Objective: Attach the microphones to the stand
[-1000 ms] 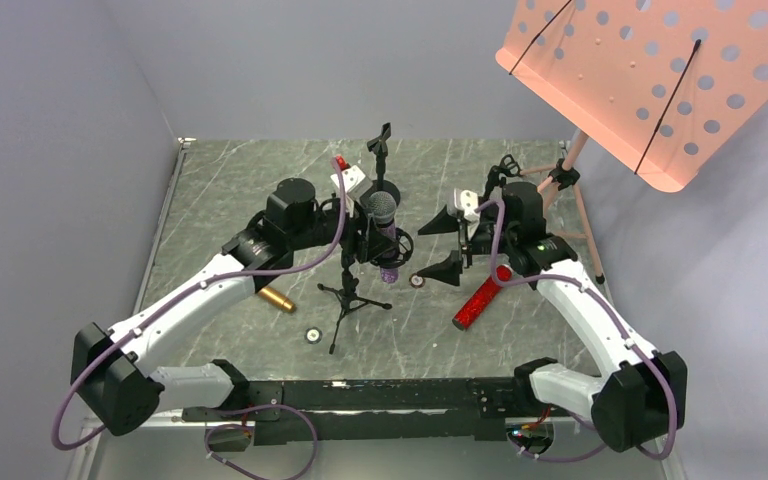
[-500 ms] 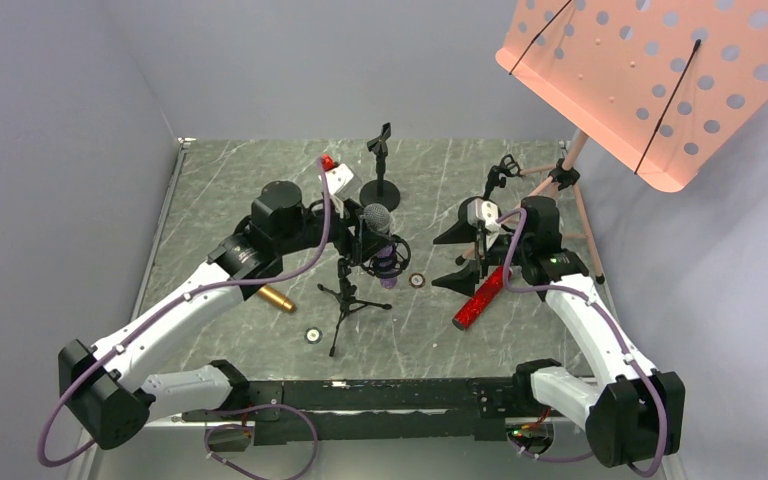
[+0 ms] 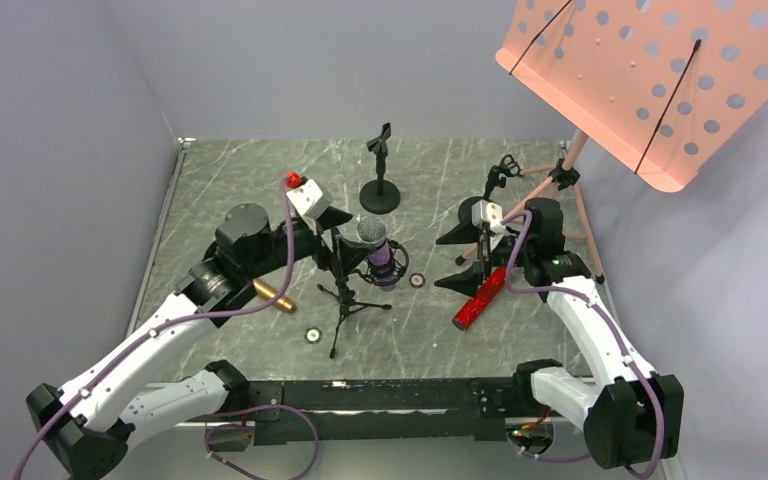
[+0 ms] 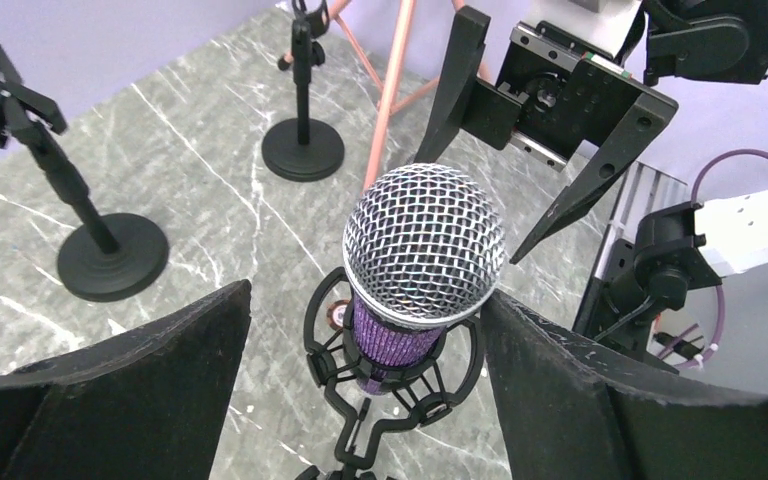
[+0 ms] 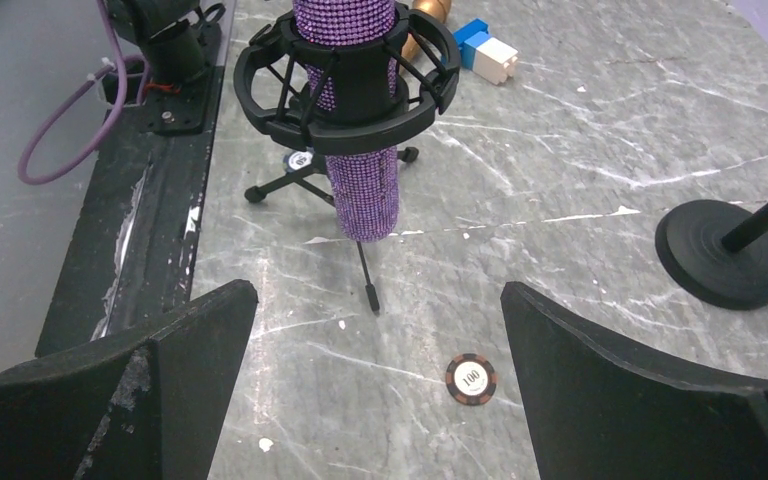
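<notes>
Lab booth: grey walls [image 3: 310, 60], marble table [image 3: 222, 180]

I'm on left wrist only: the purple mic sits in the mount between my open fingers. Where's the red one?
Observer: The red microphone lies flat on the table beside the open right gripper.
Operator: And gold?
Observer: The gold microphone lies on the table, left of the tripod stand.
Operator: Is purple fully through?
Observer: In right wrist, the purple microphone has its handle sticking out below the shock mount.
</notes>
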Robot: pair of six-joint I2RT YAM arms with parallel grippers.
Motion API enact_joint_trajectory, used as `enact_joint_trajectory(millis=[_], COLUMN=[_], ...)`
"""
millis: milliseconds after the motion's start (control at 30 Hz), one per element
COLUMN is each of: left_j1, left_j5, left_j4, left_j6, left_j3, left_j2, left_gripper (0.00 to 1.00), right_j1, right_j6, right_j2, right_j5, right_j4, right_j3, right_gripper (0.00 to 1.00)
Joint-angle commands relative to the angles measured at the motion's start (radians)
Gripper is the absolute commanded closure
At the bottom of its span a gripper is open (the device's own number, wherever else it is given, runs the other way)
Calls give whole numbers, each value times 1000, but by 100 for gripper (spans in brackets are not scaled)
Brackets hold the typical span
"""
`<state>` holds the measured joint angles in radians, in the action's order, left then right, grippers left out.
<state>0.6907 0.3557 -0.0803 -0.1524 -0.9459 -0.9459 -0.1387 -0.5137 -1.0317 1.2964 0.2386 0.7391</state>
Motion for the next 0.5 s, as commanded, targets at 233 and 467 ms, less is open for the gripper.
enact_joint_trajectory(millis=[233, 467], left_j1=[-2, -2], left_j5=[-123, -202], left_j4=[-31, 1], left_j6=[53, 20], left_j3=[48, 219], left_j2=[146, 343], left_gripper=[9, 4], right_j1=[9, 18], right_j6=[-76, -97], right_j2=[13, 12], right_j5=[50, 52], right_j4=[12, 34], right_j3=[4, 8], right_gripper=[1, 1])
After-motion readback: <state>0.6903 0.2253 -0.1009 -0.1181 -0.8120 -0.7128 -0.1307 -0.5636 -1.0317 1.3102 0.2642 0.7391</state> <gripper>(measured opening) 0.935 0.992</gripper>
